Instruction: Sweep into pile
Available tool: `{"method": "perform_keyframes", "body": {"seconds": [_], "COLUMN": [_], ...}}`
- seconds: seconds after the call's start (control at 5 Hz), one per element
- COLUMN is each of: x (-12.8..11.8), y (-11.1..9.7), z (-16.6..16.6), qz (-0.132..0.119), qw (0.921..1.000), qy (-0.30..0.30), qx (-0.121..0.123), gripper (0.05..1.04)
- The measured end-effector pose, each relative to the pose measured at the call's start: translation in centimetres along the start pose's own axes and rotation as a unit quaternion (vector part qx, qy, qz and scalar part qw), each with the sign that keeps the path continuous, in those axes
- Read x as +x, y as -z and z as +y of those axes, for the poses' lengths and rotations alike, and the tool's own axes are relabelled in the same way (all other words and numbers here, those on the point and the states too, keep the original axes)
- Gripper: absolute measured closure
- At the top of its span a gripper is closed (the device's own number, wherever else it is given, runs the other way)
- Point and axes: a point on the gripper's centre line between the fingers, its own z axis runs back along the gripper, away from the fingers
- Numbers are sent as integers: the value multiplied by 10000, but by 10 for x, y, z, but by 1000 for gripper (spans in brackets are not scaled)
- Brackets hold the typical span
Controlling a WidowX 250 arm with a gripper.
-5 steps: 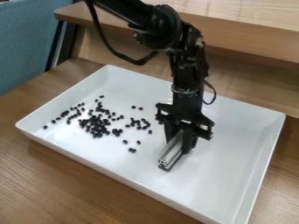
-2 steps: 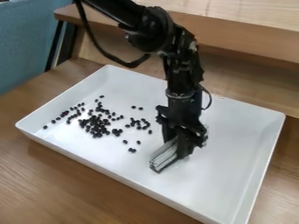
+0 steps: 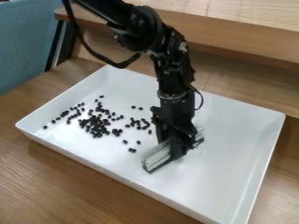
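When looking from the near side inward, see first the brown wooden table [image 3: 70, 188], then the near wall of a large white tray [image 3: 225, 188] set slantwise on it. Inside, right of the beans, find a pale grooved bar [image 3: 156, 159], lying aslant from lower left to upper right. Above and around its middle, notice the black gripper [image 3: 177, 154], pointing down, with jaws closed in on the bar and pinching it. Hard to tell whether fully touching the tray floor along its length. Beyond the bar's near end and to the left, see a close pair of small black beans [image 3: 132, 150], then two single ones slightly farther back. Past these, on the tray's left half, find the main scatter, densest in a loose clump, with a patch to its right and a thin trail toward the left wall. Farther still, spot two more close together and one near the top of the scatter. Behind, see the black arm [image 3: 137, 28] with a drooping cable [image 3: 121, 65], a wooden ledge [image 3: 234, 39], and a blue panel [image 3: 23, 48] at far left.
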Motion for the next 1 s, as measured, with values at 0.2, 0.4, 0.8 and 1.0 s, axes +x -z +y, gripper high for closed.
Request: {"method": "perform_keyframes", "body": {"seconds": [0.2, 0.4, 0.8, 1.0], "x": [-1, -2, -2, -5], "y": [0, 0, -2, -2], "z": [8, 18, 48, 64], "qz": [-24, -8, -52, -59], "qw": [9997, 9993, 9982, 9973], "qy": [79, -2, -258, -430], "qx": [223, 369, 536, 596], "gripper": [685, 685, 685, 685]}}
